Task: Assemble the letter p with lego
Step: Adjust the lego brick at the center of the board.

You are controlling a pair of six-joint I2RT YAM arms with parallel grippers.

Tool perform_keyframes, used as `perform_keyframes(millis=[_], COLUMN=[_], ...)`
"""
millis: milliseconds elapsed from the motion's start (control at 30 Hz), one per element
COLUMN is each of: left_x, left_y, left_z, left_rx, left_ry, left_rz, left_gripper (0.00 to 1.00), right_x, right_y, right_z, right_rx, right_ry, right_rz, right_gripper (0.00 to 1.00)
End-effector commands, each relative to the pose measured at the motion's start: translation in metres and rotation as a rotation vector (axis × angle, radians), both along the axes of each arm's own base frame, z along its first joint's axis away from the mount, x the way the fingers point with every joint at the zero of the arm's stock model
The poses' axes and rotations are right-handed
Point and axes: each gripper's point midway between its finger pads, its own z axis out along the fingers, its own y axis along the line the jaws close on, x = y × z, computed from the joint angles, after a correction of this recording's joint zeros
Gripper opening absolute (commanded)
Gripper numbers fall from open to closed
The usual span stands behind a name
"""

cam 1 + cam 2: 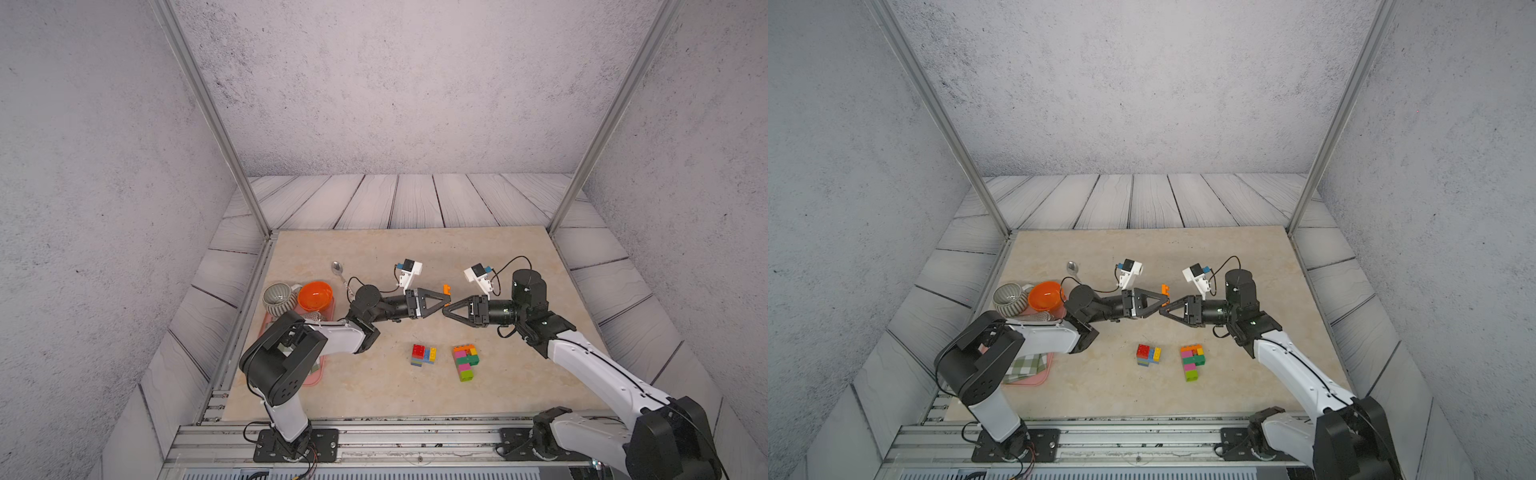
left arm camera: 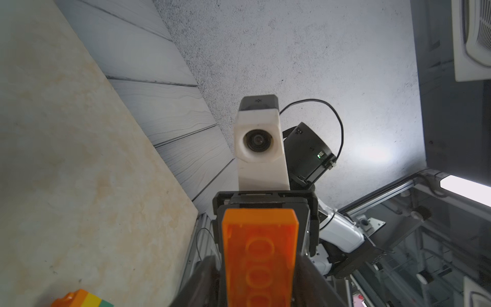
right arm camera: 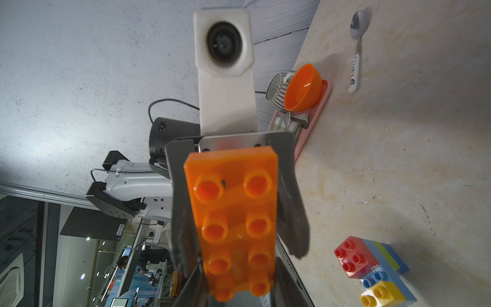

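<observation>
Orange brick (image 1: 446, 288) is hanging mid-air between left gripper (image 1: 448, 296) and right gripper (image 1: 444, 309), we are failing to tell which one clamps it, and the P build (image 1: 465, 360) on table (image 1: 353, 395) is looking unfinished to us.

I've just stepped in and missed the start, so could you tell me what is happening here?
Both arms meet above the table, with a long orange brick in the air between the left gripper and the right gripper. It looks like a handover, but whose jaws carry the brick is unclear. On the table lie a red-blue-yellow cluster and a multicoloured cluster of bricks.
</observation>
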Motion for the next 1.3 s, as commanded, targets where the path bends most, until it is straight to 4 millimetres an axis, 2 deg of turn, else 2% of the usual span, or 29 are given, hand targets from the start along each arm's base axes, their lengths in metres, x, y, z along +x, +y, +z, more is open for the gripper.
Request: perform_keyframes(millis=[0,100,133,333,467,667,867,1067,1267], left_x=[-0.001,0.009,0.014,0.033,0.027,0.020,0.013,0.012,0.012], left_y=[0.002,0.011,0.016,0.064,0.090,0.118,0.141,0.158,0.166], left_z=[-0.008,-0.019,-0.026,-0.056,-0.060,-0.070,-0.081,-0.083,-0.093], left_rx=[0.050,0.146,0.193,0.496,0.631,0.736,0.820,0.879,0.916], left_ry=[-0.022,-0.019,-0.011,0.004,-0.029,-0.046,-0.048,-0.048,-0.043], left_rz=[0.022,0.088,0.119,0.311,0.374,0.463,0.518,0.569,0.590], left_gripper=[0.74,0.97,0.98,0.98,0.98,0.98,0.98,0.98,0.98], right_x=[0.002,0.004,0.005,0.018,0.033,0.061,0.080,0.088,0.091], right_y=[-0.002,-0.007,-0.009,-0.025,-0.038,-0.061,-0.067,-0.070,-0.074], right_z=[-0.008,-0.029,-0.037,-0.086,-0.115,-0.147,-0.176,-0.205,-0.223], right_rx=[-0.039,-0.131,-0.177,-0.408,-0.559,-0.807,-1.001,-1.221,-1.387], right_ry=[-0.007,0.007,0.010,0.041,0.042,0.040,0.035,-0.003,-0.054], right_rz=[-0.012,-0.029,-0.037,-0.081,-0.122,-0.177,-0.165,-0.117,-0.081], right_gripper=[0.32,0.32,0.32,0.32,0.32,0.31,0.32,0.33,0.41])
